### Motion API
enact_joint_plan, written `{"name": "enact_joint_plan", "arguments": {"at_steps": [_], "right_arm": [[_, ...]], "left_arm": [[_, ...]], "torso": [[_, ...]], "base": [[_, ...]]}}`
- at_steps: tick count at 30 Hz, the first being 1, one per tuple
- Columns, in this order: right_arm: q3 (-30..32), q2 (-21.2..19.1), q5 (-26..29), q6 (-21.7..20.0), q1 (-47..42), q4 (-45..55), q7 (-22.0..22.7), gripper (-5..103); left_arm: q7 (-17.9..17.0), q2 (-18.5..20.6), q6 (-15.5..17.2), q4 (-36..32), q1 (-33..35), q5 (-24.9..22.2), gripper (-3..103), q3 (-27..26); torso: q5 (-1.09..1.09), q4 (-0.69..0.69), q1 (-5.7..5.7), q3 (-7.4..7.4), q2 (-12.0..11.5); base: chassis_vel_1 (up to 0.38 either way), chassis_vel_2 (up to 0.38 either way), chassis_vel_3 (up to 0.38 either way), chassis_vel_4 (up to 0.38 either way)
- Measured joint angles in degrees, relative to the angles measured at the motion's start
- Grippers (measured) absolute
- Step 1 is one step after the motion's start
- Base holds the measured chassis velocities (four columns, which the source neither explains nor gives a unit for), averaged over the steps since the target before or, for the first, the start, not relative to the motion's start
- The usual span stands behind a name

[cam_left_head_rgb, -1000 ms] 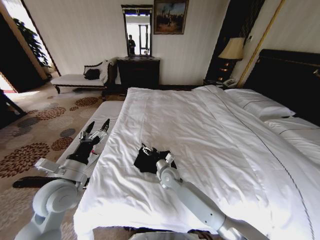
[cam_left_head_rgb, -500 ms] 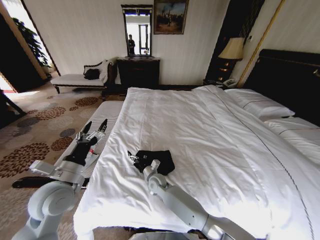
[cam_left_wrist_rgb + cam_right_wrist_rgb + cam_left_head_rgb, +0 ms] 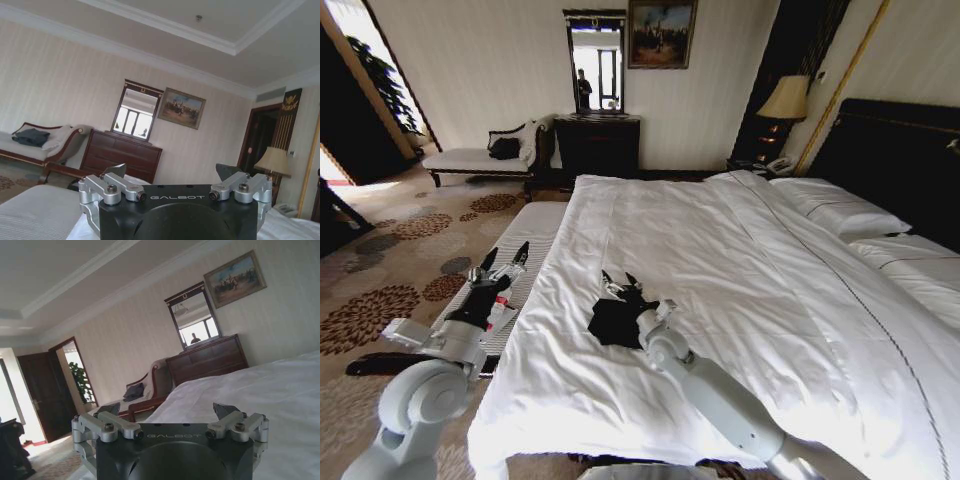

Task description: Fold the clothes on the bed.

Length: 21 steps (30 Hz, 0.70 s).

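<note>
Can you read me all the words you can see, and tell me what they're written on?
"GALBOT" on the black body of the left tool.
"GALBOT" on the black body of the right tool.
The shirt on the bed is folded; no lettering can be read on it.
The painting has no readable words.
</note>
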Motion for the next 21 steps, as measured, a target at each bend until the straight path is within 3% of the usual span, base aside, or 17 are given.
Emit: {"name": "enact_joint_plan", "arguments": {"at_steps": [1,3,6,8,9,12,13,15,21], "right_arm": [[3.98,-2.67,-4.31,0.27,-2.51,0.86,0.16,100],[6.45,-3.77,-6.55,0.29,-4.08,1.44,0.31,100],[18.66,-5.76,-11.88,-0.93,-13.33,6.31,1.73,100],[21.68,-5.73,-12.63,-1.32,-15.91,7.70,2.24,100],[25.28,-5.36,-14.06,-1.45,-19.34,9.35,2.94,100],[35.46,-2.94,-19.86,3.42,-29.46,11.46,3.24,100],[35.46,-2.94,-19.86,3.42,-29.46,11.46,3.24,100],[41.86,-0.73,-22.08,5.76,-36.49,14.68,2.45,100],[48.45,2.88,-26.95,5.65,-45.63,22.93,3.28,100]], "left_arm": [[-0.03,-0.01,-0.01,0.82,0.12,3.87,100,0.52],[-0.05,-0.11,-0.02,1.13,0.36,5.81,100,0.99],[-1.28,-1.76,0.34,0.69,2.48,9.89,100,4.26],[-1.75,-2.37,0.55,0.38,3.07,10.60,100,4.99],[-2.48,-3.21,0.72,0.03,3.76,11.70,100,5.72],[-5.49,-6.38,-0.16,-0.46,5.93,15.54,100,7.15],[-5.49,-6.38,-0.16,-0.46,5.93,15.54,100,7.15],[-6.12,-8.86,-0.51,-1.12,7.31,17.94,100,7.15],[-4.21,-13.90,-1.77,-1.70,10.06,24.60,100,7.11]], "torso": [[0.02,-0.01,0.00,0.00,0.00],[0.03,-0.02,0.00,0.00,0.00],[0.01,0.07,0.00,0.00,0.00],[-0.01,0.06,0.00,0.00,0.00],[-0.01,0.05,0.00,0.00,0.00],[0.02,0.03,-0.02,-0.01,0.01],[0.02,0.03,-0.02,-0.01,0.01],[0.02,0.02,-0.01,-0.01,0.00],[-0.01,0.03,-0.02,-0.01,0.01]], "base": [[0.000,0.000,0.000,0.000],[0.000,0.000,0.000,0.000],[0.000,0.000,0.000,0.000],[0.000,0.000,0.000,0.000],[0.000,0.000,0.000,0.000],[0.000,0.000,0.000,0.000],[0.000,0.000,0.000,0.000],[0.000,0.000,0.000,0.000],[0.000,0.000,0.000,0.000]]}}
